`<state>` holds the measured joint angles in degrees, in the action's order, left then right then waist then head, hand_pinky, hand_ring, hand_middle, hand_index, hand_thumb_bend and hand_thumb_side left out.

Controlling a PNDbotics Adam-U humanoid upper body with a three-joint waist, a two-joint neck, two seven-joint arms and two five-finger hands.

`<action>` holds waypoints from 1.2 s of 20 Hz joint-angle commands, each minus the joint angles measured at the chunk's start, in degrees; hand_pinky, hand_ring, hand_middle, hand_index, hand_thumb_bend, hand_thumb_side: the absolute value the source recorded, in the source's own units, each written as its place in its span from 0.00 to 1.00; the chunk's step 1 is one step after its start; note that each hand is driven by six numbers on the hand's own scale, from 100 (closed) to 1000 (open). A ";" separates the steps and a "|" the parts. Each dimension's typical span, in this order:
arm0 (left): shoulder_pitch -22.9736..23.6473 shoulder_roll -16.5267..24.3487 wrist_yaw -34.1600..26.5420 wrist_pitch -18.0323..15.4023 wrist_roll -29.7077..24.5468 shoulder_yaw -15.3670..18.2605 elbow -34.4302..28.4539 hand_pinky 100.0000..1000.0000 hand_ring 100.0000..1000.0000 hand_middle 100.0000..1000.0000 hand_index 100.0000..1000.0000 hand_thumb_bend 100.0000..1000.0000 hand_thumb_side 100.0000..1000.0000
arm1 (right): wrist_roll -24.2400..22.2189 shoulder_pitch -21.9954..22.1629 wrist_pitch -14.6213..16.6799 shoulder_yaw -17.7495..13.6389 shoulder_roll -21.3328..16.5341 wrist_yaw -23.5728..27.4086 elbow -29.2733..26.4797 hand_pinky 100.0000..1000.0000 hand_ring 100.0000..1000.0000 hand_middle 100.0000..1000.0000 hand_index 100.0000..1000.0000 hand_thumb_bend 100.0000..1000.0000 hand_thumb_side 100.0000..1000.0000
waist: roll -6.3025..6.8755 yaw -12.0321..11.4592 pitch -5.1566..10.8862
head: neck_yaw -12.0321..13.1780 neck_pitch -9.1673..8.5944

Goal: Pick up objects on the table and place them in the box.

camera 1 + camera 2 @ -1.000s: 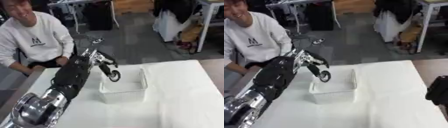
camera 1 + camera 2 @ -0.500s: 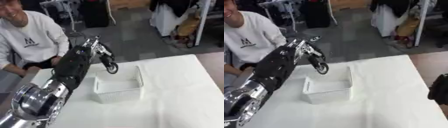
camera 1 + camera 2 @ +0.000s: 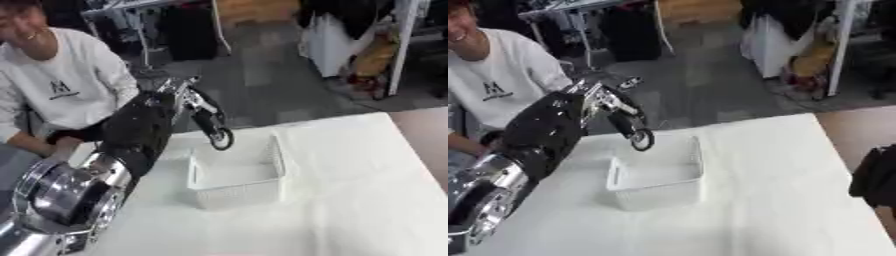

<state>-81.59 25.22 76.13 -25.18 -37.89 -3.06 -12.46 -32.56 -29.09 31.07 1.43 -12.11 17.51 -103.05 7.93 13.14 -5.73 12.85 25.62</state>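
1. My left hand (image 3: 199, 111) hangs over the far left corner of the white box (image 3: 236, 175), which sits on the white-covered desk (image 3: 350, 200).
2. The fingers (image 3: 210, 122) curl downward toward the box rim; a dark ring shape (image 3: 221, 138) shows at their tips, and it is a held object, not part of the hand.
3. No other loose object is visible on the desk, and the box interior looks bare as far as I can see.
4. My right hand (image 3: 875, 177) shows only as a dark mass at the right edge of the right eye view; I cannot tell how its fingers are set.
5. To do this step well, I would carry the left hand further in over the box's middle before uncurling, so anything released clears the near wall and drops inside.
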 commanded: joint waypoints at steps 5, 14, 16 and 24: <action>-2.40 -0.08 0.20 -19.26 -14.08 0.28 3.76 1.00 1.00 1.00 1.00 0.93 0.76 | -8.68 0.44 9.51 0.16 -0.80 0.22 1.13 0.00 0.33 0.30 0.43 0.00 0.88 | -1.27 -1.12 3.86 | -3.95 0.51; -1.58 -0.41 1.28 -19.28 -14.08 1.01 5.41 1.00 1.00 1.00 1.00 1.00 1.00 | -8.94 1.16 9.09 0.29 -0.53 0.25 1.80 0.00 0.33 0.30 0.43 0.00 0.88 | -1.40 -1.00 4.95 | -4.03 0.70; -1.32 -0.37 0.32 -18.34 -14.08 1.11 4.98 1.00 1.00 1.00 1.00 1.00 1.00 | -9.08 1.18 9.05 0.25 -0.57 0.28 1.81 0.00 0.33 0.30 0.43 0.00 0.88 | -1.42 -0.95 4.82 | -3.94 0.83; 2.55 8.36 -13.20 -18.22 7.95 -2.75 -16.82 1.00 1.00 1.00 1.00 0.24 0.81 | -9.30 1.58 9.15 -0.50 -1.82 -0.05 2.20 0.00 0.33 0.30 0.43 0.00 0.88 | -1.03 -3.03 4.46 | -0.59 3.69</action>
<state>-78.15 29.50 65.01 -35.78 -27.29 -4.63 -24.19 -32.59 -27.12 31.04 1.37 -12.91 17.50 -100.48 7.16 10.00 -1.97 11.22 28.65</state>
